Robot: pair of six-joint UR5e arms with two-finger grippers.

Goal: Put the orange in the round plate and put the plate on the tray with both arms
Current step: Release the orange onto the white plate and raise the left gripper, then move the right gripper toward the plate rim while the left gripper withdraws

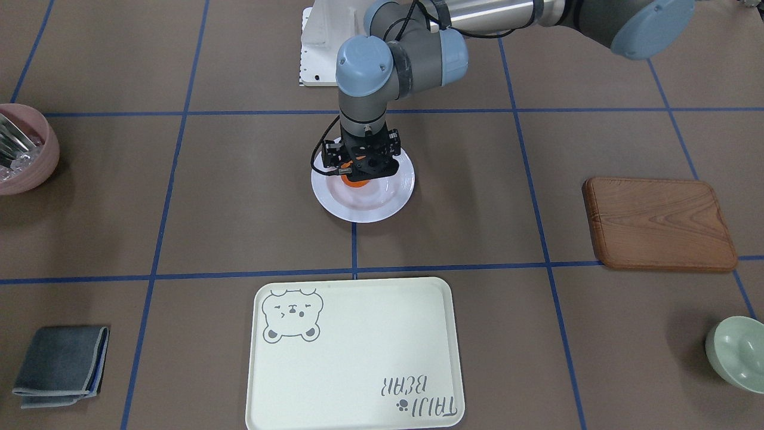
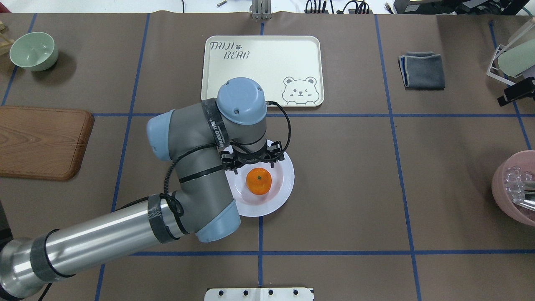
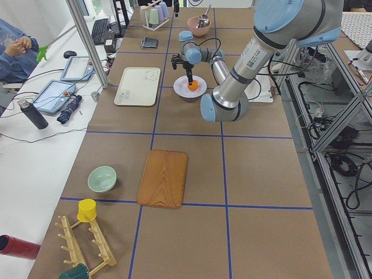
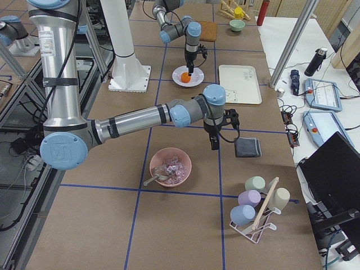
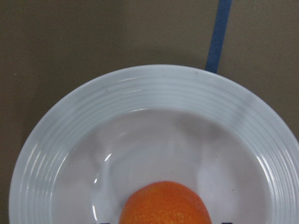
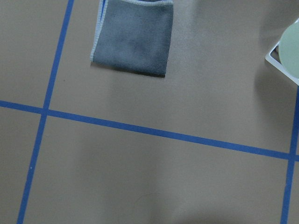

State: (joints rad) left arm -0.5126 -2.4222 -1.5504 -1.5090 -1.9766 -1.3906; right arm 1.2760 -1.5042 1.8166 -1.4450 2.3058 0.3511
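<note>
The orange (image 2: 258, 181) rests in the sunken centre of the round plate (image 2: 285, 184), which stands mid-table. My left gripper (image 1: 357, 177) hangs straight down over it. In the left wrist view the orange (image 5: 164, 205) lies at the bottom edge, with dark fingertip corners set wider than the fruit on both sides, so the gripper is open. The tray (image 2: 267, 58) lies beyond the plate with nothing on it. My right gripper (image 4: 215, 142) hovers high near the grey cloth. It shows in the exterior left, right and top views, but I cannot tell whether it is open or shut.
A brown wooden board (image 2: 42, 142) and a pale green bowl (image 2: 33, 51) are on the left. A folded grey cloth (image 2: 422, 71), a pink bowl (image 2: 516, 190) with cutlery and a cup rack (image 4: 259, 208) are on the right.
</note>
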